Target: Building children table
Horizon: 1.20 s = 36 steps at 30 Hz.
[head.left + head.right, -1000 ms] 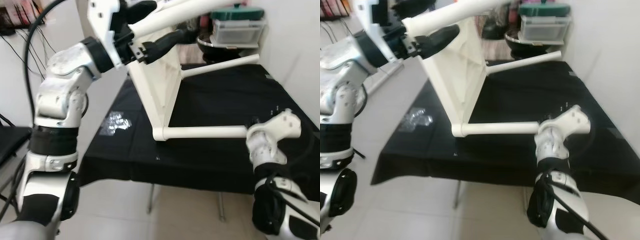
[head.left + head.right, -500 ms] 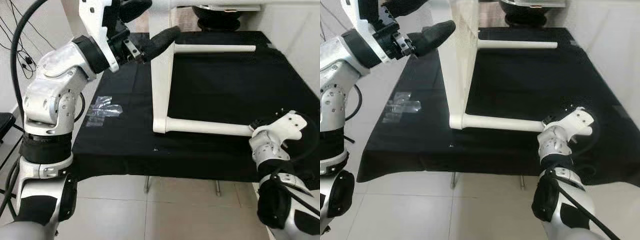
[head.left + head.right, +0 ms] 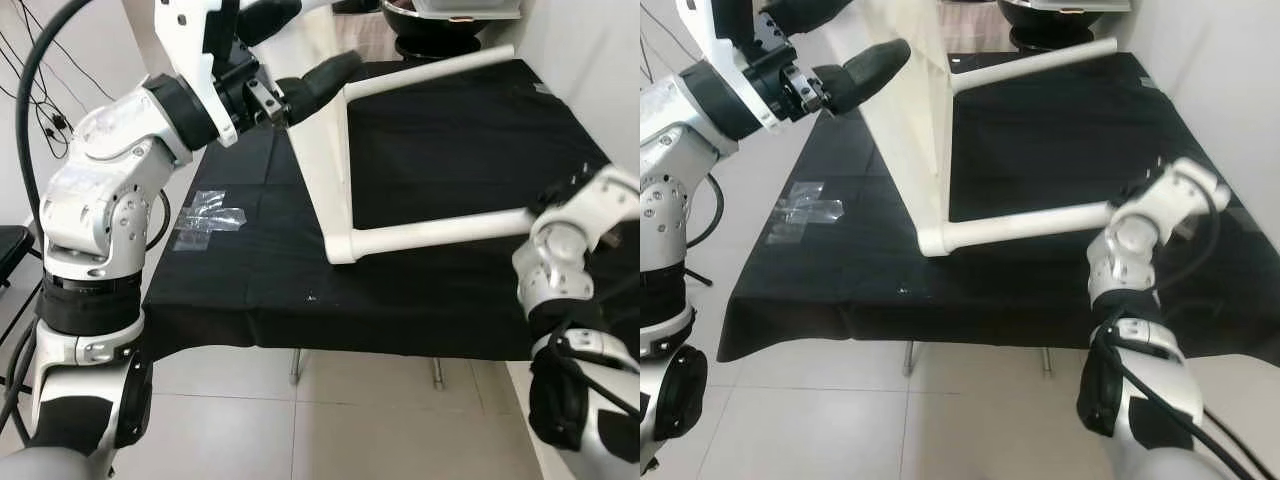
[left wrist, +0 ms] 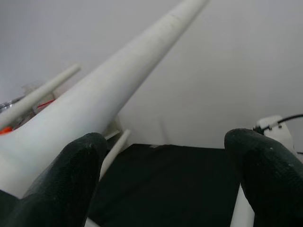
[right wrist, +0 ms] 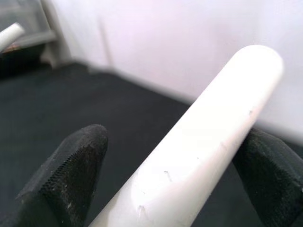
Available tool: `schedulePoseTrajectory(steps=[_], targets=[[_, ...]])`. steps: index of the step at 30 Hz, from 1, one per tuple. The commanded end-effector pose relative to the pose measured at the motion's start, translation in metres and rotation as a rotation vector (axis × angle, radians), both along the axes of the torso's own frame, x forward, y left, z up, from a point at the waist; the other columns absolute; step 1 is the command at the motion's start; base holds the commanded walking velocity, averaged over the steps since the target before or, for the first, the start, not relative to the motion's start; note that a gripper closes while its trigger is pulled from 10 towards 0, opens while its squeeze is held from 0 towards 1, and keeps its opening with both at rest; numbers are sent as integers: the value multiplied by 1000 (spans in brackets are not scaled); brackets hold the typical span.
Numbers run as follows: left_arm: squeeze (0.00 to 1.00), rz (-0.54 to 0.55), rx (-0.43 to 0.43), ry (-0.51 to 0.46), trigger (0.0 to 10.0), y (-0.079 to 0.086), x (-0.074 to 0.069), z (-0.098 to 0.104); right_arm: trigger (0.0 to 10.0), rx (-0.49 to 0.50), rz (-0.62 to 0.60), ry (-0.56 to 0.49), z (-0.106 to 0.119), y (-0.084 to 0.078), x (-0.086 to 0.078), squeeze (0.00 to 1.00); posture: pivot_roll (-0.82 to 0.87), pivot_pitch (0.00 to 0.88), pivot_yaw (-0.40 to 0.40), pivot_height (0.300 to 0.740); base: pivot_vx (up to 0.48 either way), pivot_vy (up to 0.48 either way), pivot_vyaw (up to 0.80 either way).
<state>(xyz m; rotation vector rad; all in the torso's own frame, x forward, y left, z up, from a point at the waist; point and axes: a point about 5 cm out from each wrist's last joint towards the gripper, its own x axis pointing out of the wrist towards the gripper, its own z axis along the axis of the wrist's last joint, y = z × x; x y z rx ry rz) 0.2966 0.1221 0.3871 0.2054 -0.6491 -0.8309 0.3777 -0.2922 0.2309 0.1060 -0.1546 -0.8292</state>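
Item: white children's table (image 3: 335,180), on its side on black tabletop (image 3: 450,130) | left pincer (image 3: 295,50) spread, upper leg beyond its fingers | right pincer (image 5: 175,170) straddling lower leg (image 3: 440,230), fingers apart | risk: loose hold, table may tip.

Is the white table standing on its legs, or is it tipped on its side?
Tipped on its side. The white table rests its top's edge on the black cloth, and its legs point sideways.
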Motion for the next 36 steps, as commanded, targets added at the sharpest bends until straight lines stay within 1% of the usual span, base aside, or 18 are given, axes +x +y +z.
schedulePoseTrajectory(steps=[1,2,3,5,7,8,12,14,15,17,20,21,22,26,28,31,33,36], targets=[[0,-10,3,-10,10000,-2,-4,0,10000,-82,-5,205,-38,-1,-5,1000,-11,116,-13,740,0,0,0],[0,-10,3,-9,10000,-2,-4,0,10000,-56,-2,219,-42,-1,-6,1000,-13,118,-15,740,0,0,0],[0,-9,1,-8,10000,-2,-5,0,10000,-23,7,256,-52,-1,-8,1000,-12,120,-17,740,0,0,0],[0,-9,0,-7,10000,-2,-5,0,10000,-13,10,271,-56,0,-8,1000,-12,120,-17,740,0,0,0],[0,-12,1,-5,10000,-2,-6,-2,10000,46,20,319,-70,2,-10,1000,-12,120,-17,740,0,0,0],[0,-12,1,-5,10000,-2,-6,-2,10000,46,20,319,-70,2,-10,1000,-12,120,-17,740,0,0,0],[0,-11,1,-4,10000,-3,-6,-1,10000,43,20,372,-79,3,-13,1000,-8,123,-20,740,0,0,0],[0,-10,1,-6,10000,-2,-7,0,10000,81,24,428,-92,3,-17,1000,-6,123,-24,740,0,0,0],[0,-10,1,-6,10000,-2,-7,0,10000,81,24,428,-92,3,-17,1000,-6,123,-24,740,0,0,0],[0,-6,1,-8,10000,-1,-8,0,10000,76,21,477,-98,2,-20,1000,-6,124,-27,740,0,0,0],[0,-4,1,-8,10000,-1,-9,-1,10000,51,13,506,-99,-1,-21,1000,-5,124,-28,740,0,0,0],[0,-3,1,-9,10000,-1,-9,-1,10000,-6,-1,537,-97,-4,-22,1000,-5,125,-31,740,0,0,0],[0,-4,0,-9,10000,-1,-9,-1,10000,-37,-6,552,-95,-5,-22,1000,-5,125,-31,740,0,0,0],[0,-4,-1,-9,10000,-2,-9,-1,10000,-55,8,594,-98,-5,-23,1000,-8,128,-34,740,0,0,0],[0,-4,-1,-9,10000,-2,-9,0,10000,-79,24,638,-103,-4,-24,1000,-7,129,-36,740,0,0,0],[0,-4,-1,-9,10000,-2,-10,0,10000,-77,34,646,-106,-2,-24,1000,-9,135,-38,740,0,0,0],[0,-5,0,-8,10000,-2,-11,-1,10000,-45,62,670,-113,2,-26,1000,-11,137,-41,740,0,0,0],[0,-6,0,-9,10000,-3,-12,-1,10000,-44,76,699,-120,5,-28,1000,-10,140,-44,740,0,0,0]])
